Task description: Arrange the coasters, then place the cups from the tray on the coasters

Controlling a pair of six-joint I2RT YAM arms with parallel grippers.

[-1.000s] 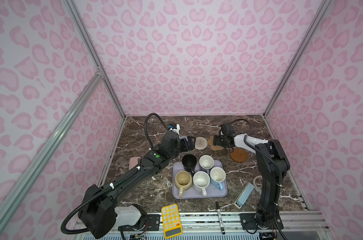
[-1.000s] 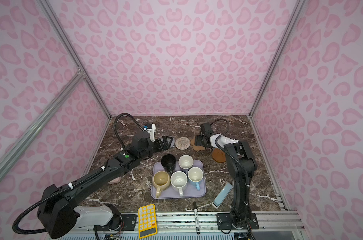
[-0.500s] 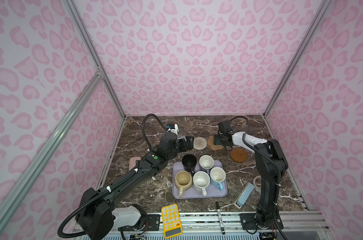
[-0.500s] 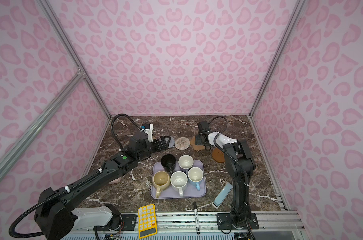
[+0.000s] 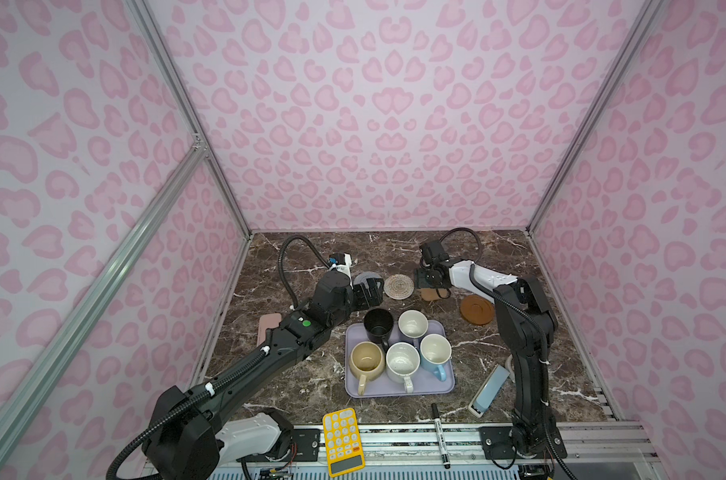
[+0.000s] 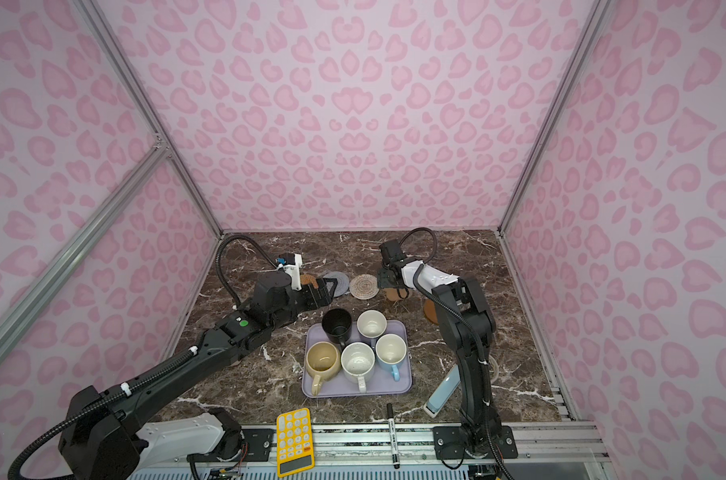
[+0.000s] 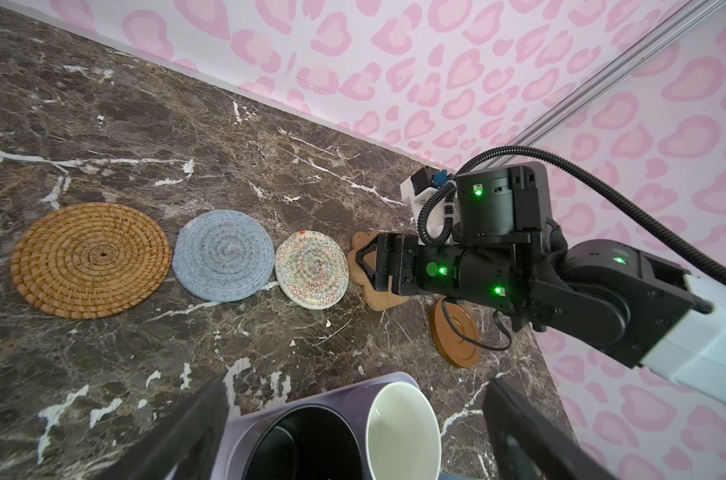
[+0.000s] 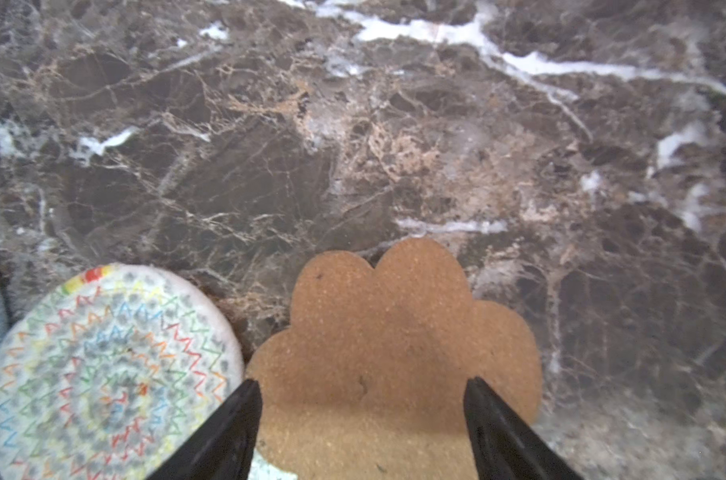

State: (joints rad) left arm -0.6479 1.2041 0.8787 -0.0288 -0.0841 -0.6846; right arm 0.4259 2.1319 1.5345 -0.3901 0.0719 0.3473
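Right now I am on the first half of the job: setting out the coasters. In the left wrist view they run in a row across the middle of the frame. The orange-tan round (image 7: 91, 259) is at the left, the grey-blue round (image 7: 224, 254) just beside it, then the cream round (image 7: 311, 270), then the flower coaster (image 8: 394, 332).

My right gripper (image 8: 361, 388) hangs over that flower coaster with its jaws spread and gripping nothing; the coaster lies flat on the marble just beside the cream round. My left gripper (image 7: 355, 382) is wide open and empty, above the upper edge of the tray (image 5: 428, 386).

The wooden disc (image 7: 457, 336) sits lower right of the row, out of line. I judge that it goes next. It is thin and flat, so I would need to catch its rim at a low angle and set it down beyond the flower.

All five cups stand on the tray at lower centre in both top views: black (image 5: 378, 324), lavender (image 5: 412, 324), beige-yellow (image 5: 366, 358), speckled white (image 5: 402, 360) and light blue (image 5: 435, 353). They are packed close, so each lift will call for care with its neighbours.

The tabletop (image 5: 519, 257) is dark brown marble with white veins. It looks hard and smooth, and I expect the mats could slide on it. Pink walls with darker pink blotches close in three sides, with aluminium posts at the corners. On the rail along the bottom of the frame lie a yellow calculator (image 5: 343, 440) and a marker (image 5: 439, 432).
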